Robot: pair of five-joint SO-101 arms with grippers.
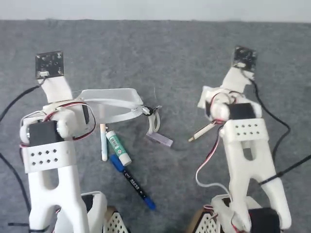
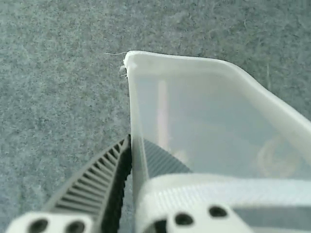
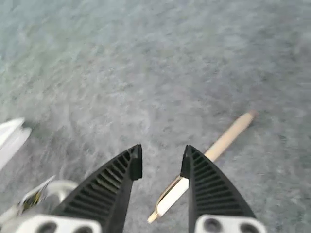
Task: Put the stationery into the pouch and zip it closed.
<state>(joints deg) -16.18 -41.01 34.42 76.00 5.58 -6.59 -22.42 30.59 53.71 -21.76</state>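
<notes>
Translucent film, floppy and slick: the pouch (image 1: 114,104) hangs left of the bench's (image 1: 175,58) middle and is best taken by its stiffer zip rim. Its near end is hidden behind the left arm (image 1: 48,155). Left wrist view: the left hand (image 2: 136,145) is clamped on the pouch's edge, and the contents are unclear. Right wrist view: the right hand (image 3: 163,155) stands apart over a light, rigid beige pen (image 3: 226,138).

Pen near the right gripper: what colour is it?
Pen: beige with white end; right wrist view.
</notes>
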